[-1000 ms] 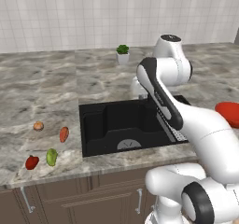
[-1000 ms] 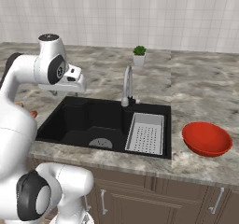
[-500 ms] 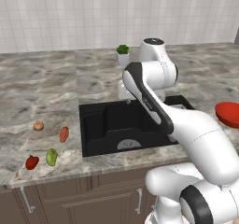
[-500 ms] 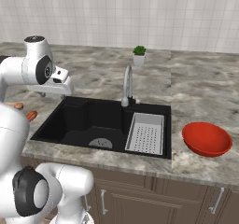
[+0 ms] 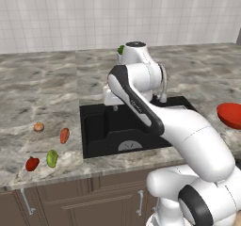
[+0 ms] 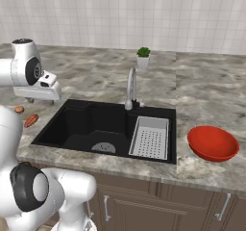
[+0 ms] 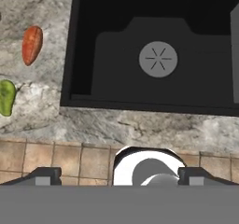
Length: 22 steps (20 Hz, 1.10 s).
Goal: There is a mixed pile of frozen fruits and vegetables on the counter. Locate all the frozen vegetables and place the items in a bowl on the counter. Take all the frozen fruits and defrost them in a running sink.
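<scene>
Two tool (image 7: pixel 119 175) fingers spread wide, empty, above sink (image 7: pixel 154 55).

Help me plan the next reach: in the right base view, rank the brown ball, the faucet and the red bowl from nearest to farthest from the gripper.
From the gripper:
1. Brown ball, just beside it on the left counter.
2. Faucet, behind the sink's middle.
3. Red bowl, far right of the sink.

The arm has swung leftward over the sink (image 5: pixel 129 126), carrying the gripper (image 6: pixel 42 91) from above the basin's right side to its left edge, nearer the orange carrot piece (image 7: pixel 32 45) and the yellow-green fruit (image 7: pixel 6 97). Its jaws have spread slightly wider.
</scene>
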{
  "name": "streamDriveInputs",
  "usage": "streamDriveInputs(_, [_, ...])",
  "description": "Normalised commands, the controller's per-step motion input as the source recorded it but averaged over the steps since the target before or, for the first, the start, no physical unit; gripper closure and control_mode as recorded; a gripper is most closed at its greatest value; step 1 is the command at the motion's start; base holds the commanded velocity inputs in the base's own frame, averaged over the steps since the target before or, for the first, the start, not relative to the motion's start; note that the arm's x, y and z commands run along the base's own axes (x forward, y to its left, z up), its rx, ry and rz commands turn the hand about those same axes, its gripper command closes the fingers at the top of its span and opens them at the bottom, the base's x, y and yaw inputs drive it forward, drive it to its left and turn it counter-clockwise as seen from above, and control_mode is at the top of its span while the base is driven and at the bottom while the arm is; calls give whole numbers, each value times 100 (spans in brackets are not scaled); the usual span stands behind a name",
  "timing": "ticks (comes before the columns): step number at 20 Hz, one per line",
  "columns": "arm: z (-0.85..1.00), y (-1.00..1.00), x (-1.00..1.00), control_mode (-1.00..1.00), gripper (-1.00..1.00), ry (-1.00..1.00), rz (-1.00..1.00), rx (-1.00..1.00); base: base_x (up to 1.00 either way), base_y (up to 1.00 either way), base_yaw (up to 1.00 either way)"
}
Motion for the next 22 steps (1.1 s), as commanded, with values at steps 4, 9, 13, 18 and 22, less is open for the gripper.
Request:
streamDriveInputs(4, [-14,40,-11,-100,-100,7,0,0,0,0,0])
streamDriveInputs(9, [-16,42,-8,-100,-100,7,0,0,0,0,0])
streamDriveInputs(13, [-11,35,0,-100,-100,2,0,-1,0,0,0])
streamDriveInputs(18, [-3,33,18,-100,-100,2,-1,-1,0,0,0])
streamDriveInputs(22, [-9,31,24,-100,-100,1,-1,-2,0,0,0])
